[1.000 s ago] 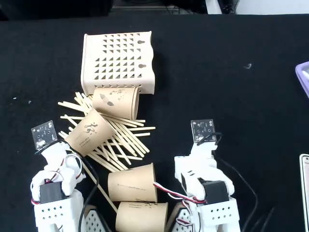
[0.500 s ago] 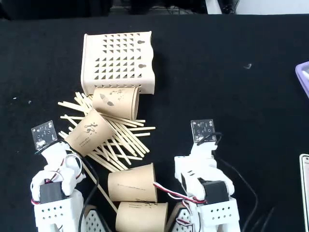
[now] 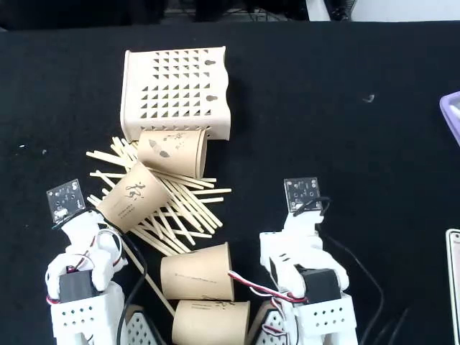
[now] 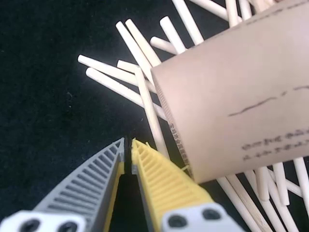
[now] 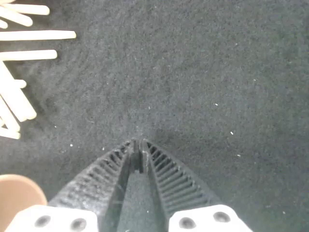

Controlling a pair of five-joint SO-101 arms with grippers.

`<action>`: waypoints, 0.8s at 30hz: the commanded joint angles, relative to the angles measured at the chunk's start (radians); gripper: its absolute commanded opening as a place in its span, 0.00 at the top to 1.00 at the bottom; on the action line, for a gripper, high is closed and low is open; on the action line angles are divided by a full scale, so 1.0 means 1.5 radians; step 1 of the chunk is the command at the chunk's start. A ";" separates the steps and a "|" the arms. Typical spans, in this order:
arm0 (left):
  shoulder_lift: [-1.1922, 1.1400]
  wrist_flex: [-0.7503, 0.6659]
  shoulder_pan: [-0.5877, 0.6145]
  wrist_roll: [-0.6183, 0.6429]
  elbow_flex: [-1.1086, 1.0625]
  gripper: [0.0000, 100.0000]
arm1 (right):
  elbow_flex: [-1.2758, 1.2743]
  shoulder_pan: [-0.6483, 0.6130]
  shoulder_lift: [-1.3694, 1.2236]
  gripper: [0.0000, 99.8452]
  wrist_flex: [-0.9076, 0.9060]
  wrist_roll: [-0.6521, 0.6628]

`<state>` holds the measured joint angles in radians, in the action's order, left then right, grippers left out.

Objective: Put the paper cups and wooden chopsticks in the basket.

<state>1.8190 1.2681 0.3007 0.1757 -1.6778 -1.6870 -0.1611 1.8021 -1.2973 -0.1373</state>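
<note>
The left hand is closed, empty; the right hand looks closed too.

We read this as a robotics lab bench: black cloth-covered table, white printed left arm and right arm at 6 o'clock with bare servo wires, purple bin at 3 o'clock.

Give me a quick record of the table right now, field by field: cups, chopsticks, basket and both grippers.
cups: four, lying on their sides on the table, all outside the basket
chopsticks: scattered pile, partly under two cups
basket: next to the farthest cup
left gripper: shut, empty, above chopstick ends beside a cup
right gripper: shut, empty, above bare table
</note>
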 commanded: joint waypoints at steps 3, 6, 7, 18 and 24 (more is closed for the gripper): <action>0.005 -0.001 0.077 0.005 -0.014 0.97 | 0.002 0.009 0.062 0.99 0.054 -0.004; 0.005 -0.001 0.143 0.005 -0.014 0.97 | 0.002 0.021 0.062 0.99 0.157 -0.004; 0.005 -0.001 0.158 0.005 -0.014 0.97 | 0.002 0.024 0.062 0.99 0.199 -0.004; 0.005 -0.001 0.176 0.000 -0.014 0.97 | 0.005 0.026 0.062 0.98 0.634 0.006; 0.005 -0.085 0.221 -0.073 0.090 0.97 | 0.106 0.031 0.061 0.82 0.612 0.077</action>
<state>1.8190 1.2451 0.5754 0.1634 -1.6778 -1.6640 -0.1366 1.8021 -0.3307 -0.0545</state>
